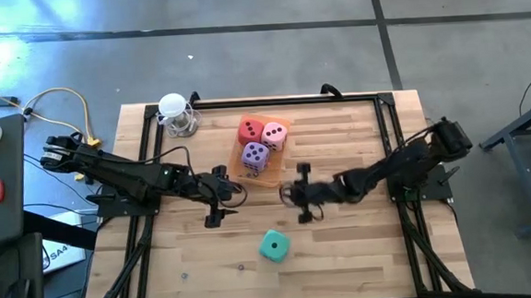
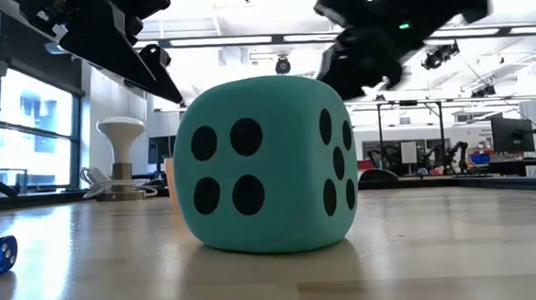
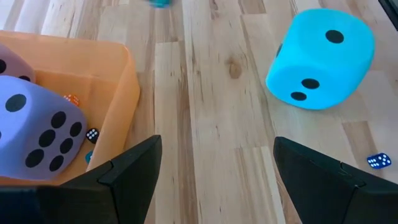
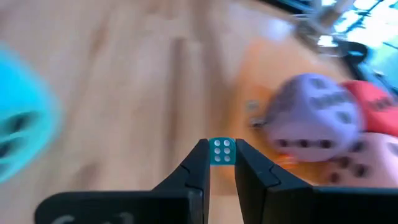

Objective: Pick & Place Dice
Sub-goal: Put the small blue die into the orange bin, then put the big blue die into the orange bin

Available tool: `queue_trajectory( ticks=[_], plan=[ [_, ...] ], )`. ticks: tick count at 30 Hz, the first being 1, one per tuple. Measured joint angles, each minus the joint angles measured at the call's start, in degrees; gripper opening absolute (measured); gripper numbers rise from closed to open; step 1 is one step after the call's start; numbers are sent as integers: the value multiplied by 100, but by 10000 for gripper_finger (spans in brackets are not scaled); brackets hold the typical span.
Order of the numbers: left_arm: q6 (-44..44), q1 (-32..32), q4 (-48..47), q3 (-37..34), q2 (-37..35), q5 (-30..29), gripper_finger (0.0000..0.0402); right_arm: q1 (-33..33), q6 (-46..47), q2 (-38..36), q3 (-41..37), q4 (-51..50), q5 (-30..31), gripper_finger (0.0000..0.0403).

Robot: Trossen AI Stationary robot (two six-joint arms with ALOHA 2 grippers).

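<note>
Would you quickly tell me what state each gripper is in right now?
Left gripper: open, holding nothing, beside the orange tray.
Right gripper: shut on a small teal die, above the table near the tray.

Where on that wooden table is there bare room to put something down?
Bare wood lies along the near edge on both sides of the teal die, and at the far right corner beyond the orange tray. The middle is crowded: the tray holds three big dice, with the left end effector and right end effector beside it.

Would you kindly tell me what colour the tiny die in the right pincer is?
Teal, with white pips; the right pincer grips the tiny die, clearest in the right wrist view.
</note>
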Motion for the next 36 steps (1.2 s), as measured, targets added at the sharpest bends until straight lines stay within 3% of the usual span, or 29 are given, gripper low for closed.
queue_trajectory(
  ticks=[5,14,22,28,36],
  plan=[
    [-66,-56,-42,2,0,-3,302,-782,378,-2,-5,458,-86,37],
    [-81,-318,-107,2,0,7,302,-1608,717,139,-3,580,-1049,81],
    [-80,-326,-111,2,0,0,302,-1747,848,273,-9,747,-1203,162],
    [-76,-323,-83,2,0,-9,302,-1634,549,256,1,1546,-1184,223],
    [88,-280,59,4,63,-11,302,-1279,498,182,-5,1876,-1186,270]
  ],
)
